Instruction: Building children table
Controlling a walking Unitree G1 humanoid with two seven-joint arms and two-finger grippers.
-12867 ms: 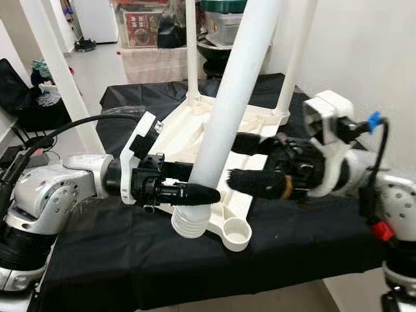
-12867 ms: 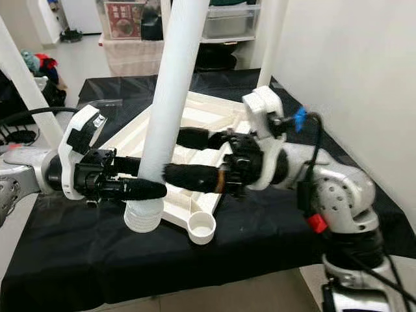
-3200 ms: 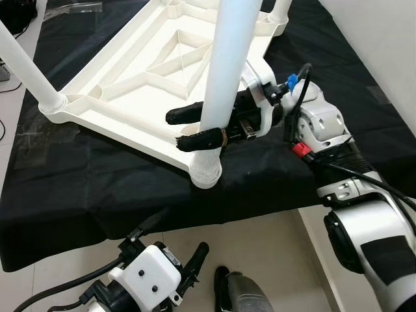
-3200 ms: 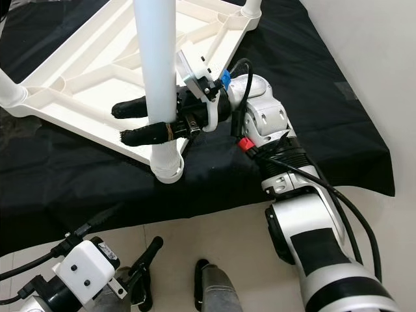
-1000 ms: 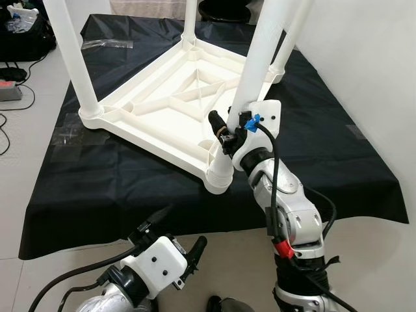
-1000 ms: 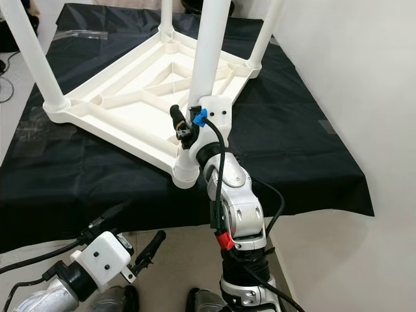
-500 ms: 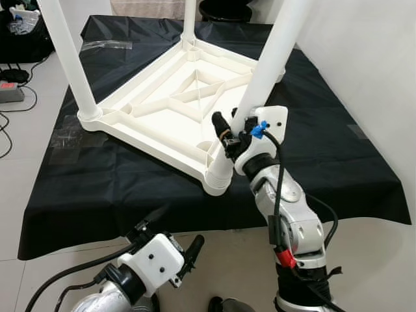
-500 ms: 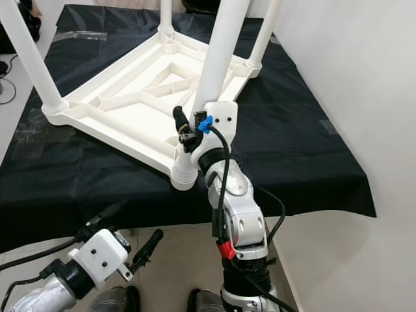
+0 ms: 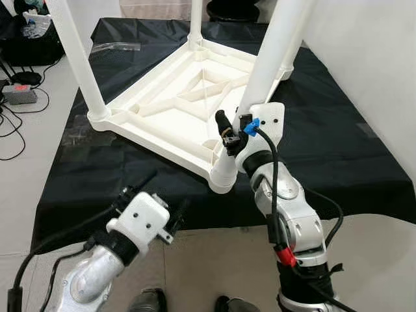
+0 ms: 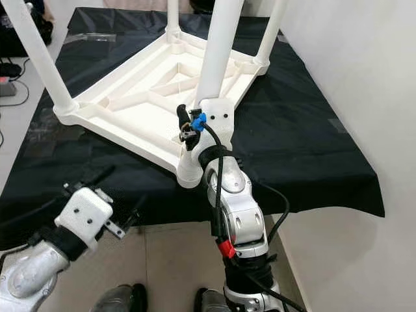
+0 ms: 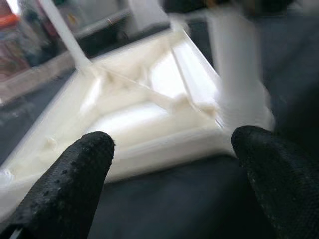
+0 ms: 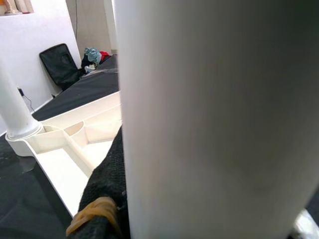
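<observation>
The right tool pinches the near table leg; twisting off-axis could cross-thread its corner socket. The left tool hangs spread.

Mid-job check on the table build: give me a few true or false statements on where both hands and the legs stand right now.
1. The right hand grips the near table leg just above its socket. True.
2. The left hand holds a leg. False: it hangs open at the front edge of the black cloth, holding nothing.
3. The white tabletop lies upside down on the cloth. True.
4. The near corner socket has no leg in it. False: the gripped leg stands in that corner.
5. The tabletop rests on bare floor. False: it rests on the cloth-covered surface.
</observation>
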